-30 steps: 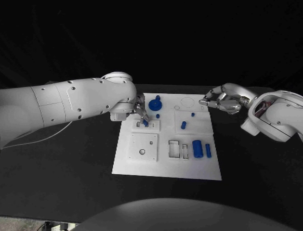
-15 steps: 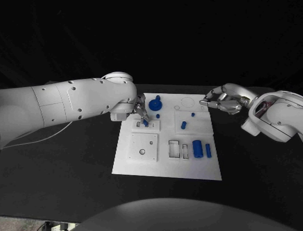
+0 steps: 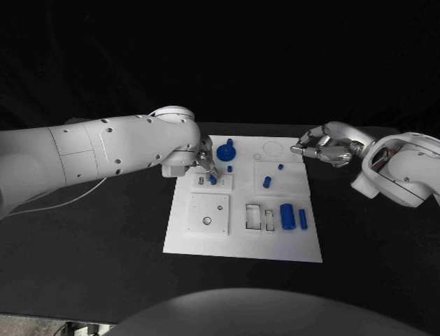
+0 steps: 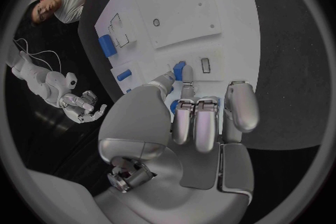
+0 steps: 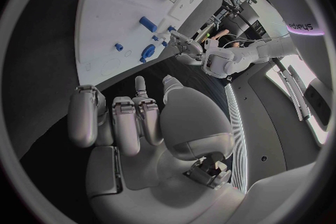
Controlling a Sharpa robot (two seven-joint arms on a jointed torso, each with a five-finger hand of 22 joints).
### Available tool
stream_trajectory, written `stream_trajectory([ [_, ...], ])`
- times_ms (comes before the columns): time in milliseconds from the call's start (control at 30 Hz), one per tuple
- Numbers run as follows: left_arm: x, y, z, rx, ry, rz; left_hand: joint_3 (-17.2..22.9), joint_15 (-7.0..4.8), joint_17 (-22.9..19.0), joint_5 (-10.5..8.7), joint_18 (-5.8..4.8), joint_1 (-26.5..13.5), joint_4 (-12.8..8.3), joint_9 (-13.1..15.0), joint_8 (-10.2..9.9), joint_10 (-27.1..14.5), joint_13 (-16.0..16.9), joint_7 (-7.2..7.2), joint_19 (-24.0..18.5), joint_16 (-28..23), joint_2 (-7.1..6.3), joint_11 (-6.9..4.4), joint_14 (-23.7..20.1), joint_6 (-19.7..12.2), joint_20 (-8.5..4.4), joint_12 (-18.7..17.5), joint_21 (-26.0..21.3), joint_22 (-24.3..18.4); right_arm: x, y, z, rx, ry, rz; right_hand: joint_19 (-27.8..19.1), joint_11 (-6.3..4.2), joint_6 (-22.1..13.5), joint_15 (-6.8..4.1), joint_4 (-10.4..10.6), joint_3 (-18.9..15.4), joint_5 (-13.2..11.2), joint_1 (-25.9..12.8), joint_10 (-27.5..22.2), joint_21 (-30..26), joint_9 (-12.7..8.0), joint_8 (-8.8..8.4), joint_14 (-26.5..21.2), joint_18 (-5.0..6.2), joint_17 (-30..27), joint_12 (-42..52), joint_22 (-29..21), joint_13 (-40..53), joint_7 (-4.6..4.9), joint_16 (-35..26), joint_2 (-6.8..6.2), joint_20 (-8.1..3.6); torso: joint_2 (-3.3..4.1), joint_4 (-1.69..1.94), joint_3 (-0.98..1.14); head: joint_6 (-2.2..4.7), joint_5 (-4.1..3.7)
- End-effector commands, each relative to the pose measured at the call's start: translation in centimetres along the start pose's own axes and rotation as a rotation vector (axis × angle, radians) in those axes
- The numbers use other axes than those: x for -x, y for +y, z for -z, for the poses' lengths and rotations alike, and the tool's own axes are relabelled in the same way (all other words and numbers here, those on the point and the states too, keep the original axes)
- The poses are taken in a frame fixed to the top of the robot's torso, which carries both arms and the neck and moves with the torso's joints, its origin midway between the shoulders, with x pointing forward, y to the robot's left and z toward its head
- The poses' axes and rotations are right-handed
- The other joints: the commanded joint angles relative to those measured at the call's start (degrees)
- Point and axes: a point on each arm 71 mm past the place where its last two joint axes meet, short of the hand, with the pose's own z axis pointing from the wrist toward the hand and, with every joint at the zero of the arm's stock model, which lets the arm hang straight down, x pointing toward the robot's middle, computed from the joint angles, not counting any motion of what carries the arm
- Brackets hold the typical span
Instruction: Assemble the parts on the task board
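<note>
Several blue parts scattered over the white task board (image 3: pixel 242 238), lying flat in the middle of the black tabletop (image 3: pixel 98 266): a knob-shaped part (image 3: pixel 226 151) near the far edge, a small peg (image 3: pixel 279 166) and a short bar (image 3: pixel 266 182) toward the right half, a thick cylinder (image 3: pixel 287 216) with a slim bar (image 3: pixel 302 219) just beside it nearer the front. Pinched at the fingertips of the left hand (image 3: pixel 203 162), one more small blue part (image 3: pixel 210 178), held at the board's far-left recess; seated, merely touching or still clear of it, hard to tell from the head view. Same pinch visible in the left wrist view, blue piece (image 4: pixel 183 72) between thumb and fingers beside a small rectangular slot. Right hand (image 3: pixel 319 150) off the board's far right corner, above the tabletop, fingers curled inward, holding nothing.
</note>
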Motion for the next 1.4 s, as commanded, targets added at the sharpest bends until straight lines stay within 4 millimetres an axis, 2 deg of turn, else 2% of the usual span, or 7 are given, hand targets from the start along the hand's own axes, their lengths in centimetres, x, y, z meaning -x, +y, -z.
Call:
stream_trajectory([
  [33,-0.3,0.0,-0.1,0.0,0.011,-0.015,0.1,0.35,15.09,-0.34,0.22,-0.41,0.36,0.06,-0.01,6.03,15.07,0.07,-0.23,0.14,0.0,0.04,5.94,0.14,-0.02,0.14,-0.19,0.09,-0.2,-0.1,0.0,-0.002,0.018,0.008,-0.32,0.52,-0.08,0.28,-0.18,-0.1,-0.3,0.54,5.95,-0.2,-0.09,-0.2,5.98,0.95,15.08,0.22,10.36,15.08,0.24,0.2,0.04,0.11,-0.01,-0.01,0.01,0.01,0.11],
  [667,-0.3,0.2,-0.1,0.004,0.012,-0.013,0.35,0.29,15.09,0.3,0.27,0.12,0.08,0.18,0.0,6.03,15.07,-0.14,-0.32,0.14,0.28,-0.1,5.94,0.24,-0.03,0.14,-0.36,0.0,-0.3,-0.1,-0.1,-0.007,0.026,0.009,-0.45,0.52,-0.07,0.29,-0.17,-0.09,-0.31,0.6,5.95,-0.36,-0.09,-0.2,5.98,0.99,15.08,0.22,10.31,15.08,0.25,0.2,0.03,0.12,-0.01,-0.03,0.01,0.01,0.31],
  [967,-0.4,0.3,0.2,-0.015,-0.026,0.02,1.11,-0.05,15.09,0.41,0.19,3.01,-2.33,0.74,0.3,6.03,15.07,-0.53,0.13,0.14,-0.44,-0.48,5.94,0.55,-0.29,0.14,-0.28,0.52,-0.2,-0.2,0.0,-0.009,0.021,0.008,-0.57,0.52,-0.07,0.29,-0.16,-0.09,-0.31,0.61,5.95,-0.5,-0.1,-0.21,5.98,1.03,15.08,0.22,10.26,15.08,0.25,0.2,0.04,0.12,0.01,-0.02,-0.02,0.01,0.24],
  [1400,-0.7,0.7,1.9,-0.055,-0.17,0.109,1.4,-0.49,15.09,0.08,-0.01,4.11,-2.9,1.15,0.68,6.03,15.07,-0.87,1.09,0.14,-0.62,-0.88,5.94,0.97,-0.67,0.14,0.29,1.42,-0.1,-0.4,0.2,-0.012,0.008,0.008,-1.08,0.54,-0.38,0.32,-0.09,-0.09,-0.34,0.83,5.95,-1.09,-0.19,-0.4,5.98,1.17,15.08,0.22,10.05,15.08,0.33,0.2,-0.05,0.15,-0.09,0.02,0.06,0.01,0.22],
])
